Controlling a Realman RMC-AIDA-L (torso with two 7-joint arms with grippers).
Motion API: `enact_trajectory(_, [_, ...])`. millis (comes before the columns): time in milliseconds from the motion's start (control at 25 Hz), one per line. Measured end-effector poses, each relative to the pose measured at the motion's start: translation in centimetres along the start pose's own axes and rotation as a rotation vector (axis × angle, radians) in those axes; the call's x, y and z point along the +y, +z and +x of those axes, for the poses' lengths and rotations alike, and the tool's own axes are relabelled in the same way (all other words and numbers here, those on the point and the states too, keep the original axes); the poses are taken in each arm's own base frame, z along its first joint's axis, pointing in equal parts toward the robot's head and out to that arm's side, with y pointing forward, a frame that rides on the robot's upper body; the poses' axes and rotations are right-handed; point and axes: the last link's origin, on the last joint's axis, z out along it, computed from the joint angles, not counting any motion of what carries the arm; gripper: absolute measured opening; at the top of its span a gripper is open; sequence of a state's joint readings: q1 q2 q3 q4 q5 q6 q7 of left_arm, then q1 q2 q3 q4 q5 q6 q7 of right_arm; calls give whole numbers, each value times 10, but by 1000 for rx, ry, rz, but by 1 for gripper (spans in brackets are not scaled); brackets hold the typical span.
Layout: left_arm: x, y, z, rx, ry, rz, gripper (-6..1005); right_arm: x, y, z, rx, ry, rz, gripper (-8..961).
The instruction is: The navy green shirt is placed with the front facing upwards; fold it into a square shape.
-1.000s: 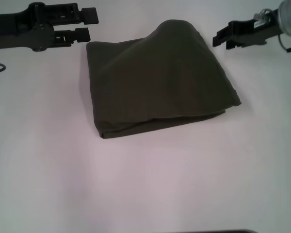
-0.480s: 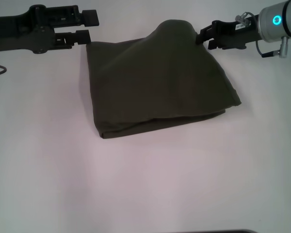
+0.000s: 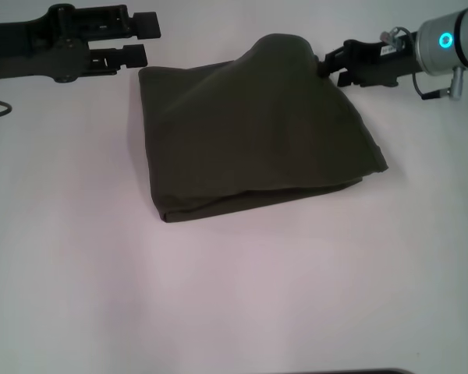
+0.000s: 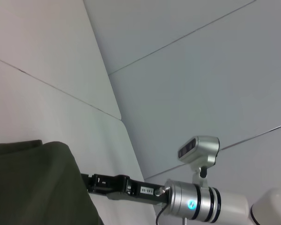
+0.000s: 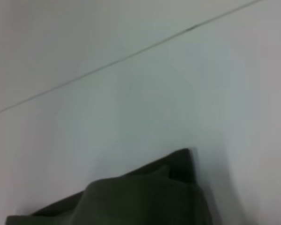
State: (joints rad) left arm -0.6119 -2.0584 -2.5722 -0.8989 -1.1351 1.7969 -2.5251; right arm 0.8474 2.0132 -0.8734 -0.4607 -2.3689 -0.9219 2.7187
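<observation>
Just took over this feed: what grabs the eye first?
The navy green shirt, already folded into a rough square, fills the table's centre with a raised hump at its far edge. The right gripper touches that hump; the left gripper hovers open by the far left corner.

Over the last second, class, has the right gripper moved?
Yes. The right gripper has moved toward the robot's left, from clear of the shirt to its raised far-right bump. The shirt has stayed put.
</observation>
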Motion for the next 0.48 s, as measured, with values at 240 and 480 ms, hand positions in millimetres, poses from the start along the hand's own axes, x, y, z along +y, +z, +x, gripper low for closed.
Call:
enact_trajectory(240, [-1, 1, 0, 0, -1, 1, 703, -10, -2, 2, -32, 54, -7, 445])
enact_trajectory(480, [-1, 1, -1, -1, -6, 0, 703, -7, 1, 5, -52, 96, -51, 444])
